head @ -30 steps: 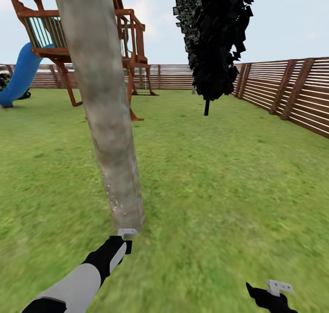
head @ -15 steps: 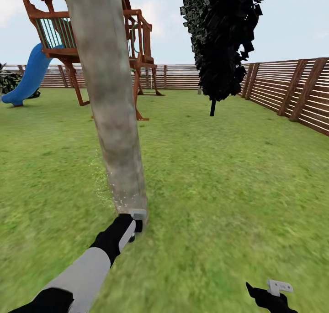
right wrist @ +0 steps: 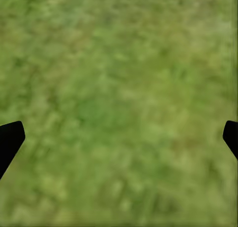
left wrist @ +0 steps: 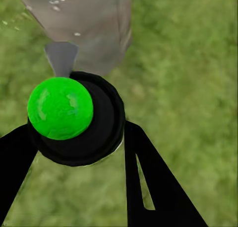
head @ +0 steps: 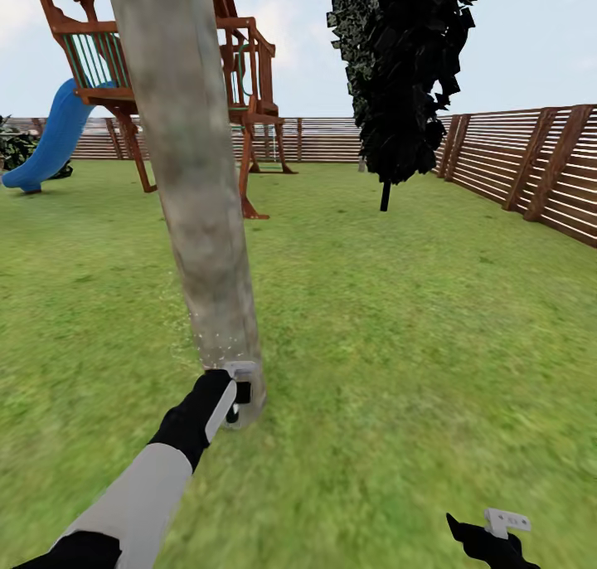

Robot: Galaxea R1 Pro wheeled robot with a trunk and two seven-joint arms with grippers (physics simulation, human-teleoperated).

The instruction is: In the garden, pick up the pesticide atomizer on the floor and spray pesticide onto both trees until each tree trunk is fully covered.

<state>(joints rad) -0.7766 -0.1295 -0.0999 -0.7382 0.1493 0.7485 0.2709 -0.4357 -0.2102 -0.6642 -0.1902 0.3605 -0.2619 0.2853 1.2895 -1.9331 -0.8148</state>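
Nearest the robot, low at the right of the head view, the right pincer [head: 495, 529] hangs over bare grass [head: 398, 345], well apart from any trunk; in the right wrist view its two dark fingertips [right wrist: 10, 140] sit at opposite edges with lawn between them, so it is spread wide and carries nothing

Further out, the left arm reaches forward and the left pincer [head: 236, 391] is clenched on the pesticide atomizer [head: 235, 403], seen from the head as a small black shape at the wrist's end. The left wrist view looks straight down the bottle: the round black body with a bright green cap [left wrist: 60, 108] is gripped between two black fingers [left wrist: 148, 182], and a grey nozzle points away from the pincer toward the bark

The relation that matters is this: the tree trunk [head: 195, 187] stands directly ahead of the nozzle, very close, with the pincer at the trunk's foot where it meets the lawn. The atomizer's long axis runs along the fingers, aimed at the bark. The trunk's own long axis rises steeply and leans a little, so most of its length lies above the pincer. Whitish specks of pesticide [head: 217, 337] dot only the lowest stretch; I judge the coming sweep must travel upward

Beyond stand a playset [head: 166, 63] with a blue slide [head: 51, 142], a black-leaved tree [head: 402, 71], and the slatted fence [head: 531, 167]
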